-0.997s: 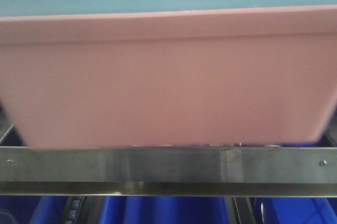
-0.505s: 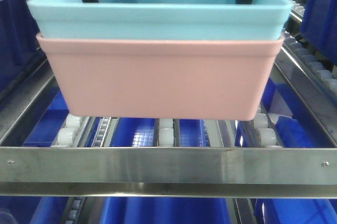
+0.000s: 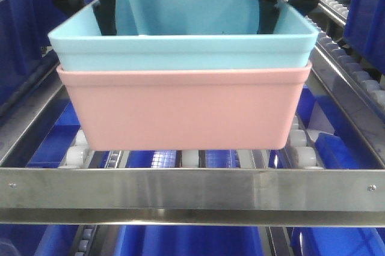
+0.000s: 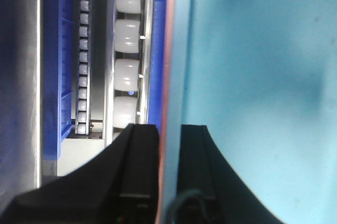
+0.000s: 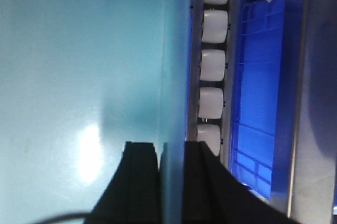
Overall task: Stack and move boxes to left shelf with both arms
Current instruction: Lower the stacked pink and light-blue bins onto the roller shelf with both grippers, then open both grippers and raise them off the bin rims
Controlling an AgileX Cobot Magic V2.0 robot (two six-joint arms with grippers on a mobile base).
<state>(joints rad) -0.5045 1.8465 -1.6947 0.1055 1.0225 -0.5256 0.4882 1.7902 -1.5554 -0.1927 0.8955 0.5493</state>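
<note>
The light blue box (image 3: 180, 48) is nested inside the salmon pink box (image 3: 183, 109), and the pair is level over the left shelf's white rollers (image 3: 190, 158), behind its steel front bar (image 3: 192, 188). Whether the pink bottom touches the rollers cannot be told. My left gripper (image 3: 105, 6) is shut on the stack's left wall; the left wrist view shows the gripper (image 4: 168, 129) with the pink rim (image 4: 164, 77) and blue wall (image 4: 253, 66) between its black fingers. My right gripper (image 3: 271, 0) is shut on the right wall, and the right wrist view shows the gripper (image 5: 171, 145) clamping the blue wall (image 5: 174, 66).
Dark blue crates stand on the level below (image 3: 186, 241) and along both sides (image 3: 18, 39) (image 3: 370, 15). Steel side rails with small rollers (image 3: 346, 57) flank the lane. A blue crate (image 5: 258, 103) lies beside the right roller row (image 5: 213, 66).
The stacked boxes have moved away from the camera, over the front bar and deeper onto the shelf lane, and now sit lower, close to the rollers. Both grippers stay shut on the walls.
</note>
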